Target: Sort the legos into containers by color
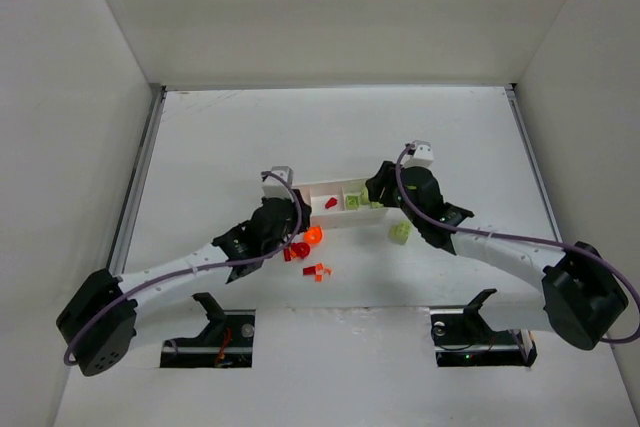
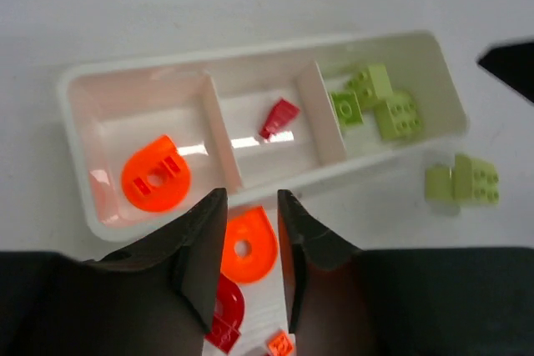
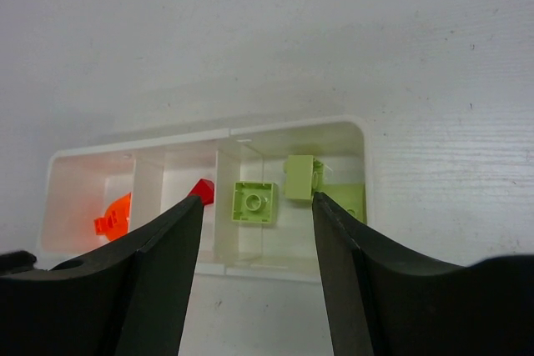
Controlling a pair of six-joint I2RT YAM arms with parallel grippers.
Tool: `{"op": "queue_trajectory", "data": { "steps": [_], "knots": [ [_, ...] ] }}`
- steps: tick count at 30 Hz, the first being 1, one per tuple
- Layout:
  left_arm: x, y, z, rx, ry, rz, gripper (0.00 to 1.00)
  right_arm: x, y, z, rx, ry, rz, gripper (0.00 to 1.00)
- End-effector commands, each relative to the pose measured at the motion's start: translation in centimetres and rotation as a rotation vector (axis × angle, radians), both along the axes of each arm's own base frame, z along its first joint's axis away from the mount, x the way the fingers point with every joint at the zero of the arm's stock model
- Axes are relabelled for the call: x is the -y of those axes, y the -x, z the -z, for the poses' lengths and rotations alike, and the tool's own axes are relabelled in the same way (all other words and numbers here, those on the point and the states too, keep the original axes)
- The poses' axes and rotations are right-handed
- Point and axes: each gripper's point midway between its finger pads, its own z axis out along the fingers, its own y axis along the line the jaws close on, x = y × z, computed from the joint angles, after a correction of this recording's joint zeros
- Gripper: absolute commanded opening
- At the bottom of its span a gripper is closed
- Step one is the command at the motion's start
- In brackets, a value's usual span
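The white tray (image 1: pixel 312 188) has three compartments. In the left wrist view, the tray (image 2: pixel 250 54) holds an orange round piece (image 2: pixel 155 174) on the left, a red piece (image 2: pixel 279 117) in the middle and yellow-green bricks (image 2: pixel 375 102) on the right. My left gripper (image 2: pixel 250 198) (image 1: pixel 296 235) is open just in front of the tray, its fingers well above a loose orange round piece (image 2: pixel 248 245) on the table. My right gripper (image 3: pixel 257 200) (image 1: pixel 380 190) is open and empty over the yellow-green compartment (image 3: pixel 254 203).
Loose on the table before the tray are a red round piece (image 2: pixel 224 314) (image 1: pixel 297 251), a small orange brick (image 2: pixel 281 343) (image 1: pixel 322 270) and a yellow-green brick (image 2: pixel 463 179) (image 1: pixel 400 232) near the tray's right end. White walls enclose the table.
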Motion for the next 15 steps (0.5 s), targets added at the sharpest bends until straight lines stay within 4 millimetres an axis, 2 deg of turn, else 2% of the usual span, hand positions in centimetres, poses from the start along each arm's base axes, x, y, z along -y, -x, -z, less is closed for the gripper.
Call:
{"op": "queue_trajectory", "data": {
  "steps": [1,3,5,10,15],
  "knots": [
    [2.3,3.4,1.4,-0.058,-0.053,0.151,0.32,-0.7,-0.8,-1.3,0.044,-0.017,0.003,0.61],
    [2.9,4.3,2.9,-0.089,-0.095,0.17,0.39,-0.9,-0.8,-1.2,0.042,-0.022,0.002,0.61],
    [3.0,4.5,3.7,-0.101,-0.121,0.146,0.39,-1.1,-0.8,-1.0,0.036,-0.016,-0.005,0.61],
    [1.1,3.3,4.8,-0.104,-0.091,0.006,0.39,-1.1,-0.5,-1.3,0.043,-0.02,-0.009,0.62],
    [0.7,3.3,5.6,-0.138,-0.028,-0.007,0.36,-1.2,-0.5,-1.3,0.044,-0.027,-0.013,0.62]
  ]
}}
